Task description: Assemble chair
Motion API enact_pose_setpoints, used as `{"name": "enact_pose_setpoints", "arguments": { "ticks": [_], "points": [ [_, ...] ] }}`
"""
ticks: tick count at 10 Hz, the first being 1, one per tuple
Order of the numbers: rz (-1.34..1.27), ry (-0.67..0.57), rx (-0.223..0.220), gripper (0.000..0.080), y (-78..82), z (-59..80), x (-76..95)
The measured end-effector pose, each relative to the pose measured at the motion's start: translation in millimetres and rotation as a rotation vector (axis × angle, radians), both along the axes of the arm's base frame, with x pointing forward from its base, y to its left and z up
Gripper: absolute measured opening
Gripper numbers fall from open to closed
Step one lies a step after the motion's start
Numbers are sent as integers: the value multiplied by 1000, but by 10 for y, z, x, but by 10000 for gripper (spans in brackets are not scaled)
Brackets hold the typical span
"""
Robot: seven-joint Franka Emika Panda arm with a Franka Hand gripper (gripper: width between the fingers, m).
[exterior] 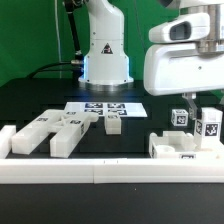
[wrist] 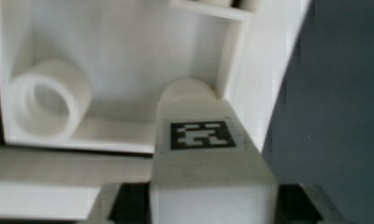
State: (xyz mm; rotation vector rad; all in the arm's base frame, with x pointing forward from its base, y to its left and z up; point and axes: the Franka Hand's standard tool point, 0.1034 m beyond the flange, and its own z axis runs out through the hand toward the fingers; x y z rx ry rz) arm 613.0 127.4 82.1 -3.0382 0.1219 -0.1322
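A black table (exterior: 30, 100) fills the scene. At its back stands the white Franka arm (exterior: 105, 45), and its bulky white wrist housing (exterior: 180, 58) hangs over the exterior view's right. A long, low white border rail (exterior: 90, 172) runs across the table. The loose chair pieces lie in two groups. Towards the exterior view's left, several blocky white bars (exterior: 55, 133) lie side by side just behind the rail, with a smaller tagged block (exterior: 112, 123) near them. On the exterior view's right sits a low white frame piece (exterior: 185, 148), and a small tagged cube sits just behind it and a tall tagged piece stands at its right corner, below the wrist housing. The marker board (exterior: 100, 107) lies flat on the table in front of the arm's base. In the wrist view, the gripper (wrist: 202, 205) is closed on a white tagged bar (wrist: 202, 150), with a dark finger pressed against each of its sides. Beyond the bar is a recessed white piece with a round hole (wrist: 51, 100). The exterior view shows that the tall tagged piece is the one held.
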Motion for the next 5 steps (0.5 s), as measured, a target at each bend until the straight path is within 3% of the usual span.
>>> {"name": "enact_pose_setpoints", "arguments": {
  "ticks": [5],
  "points": [
    [-488, 42, 67, 291, -29, -6, 15]
  ]
}}
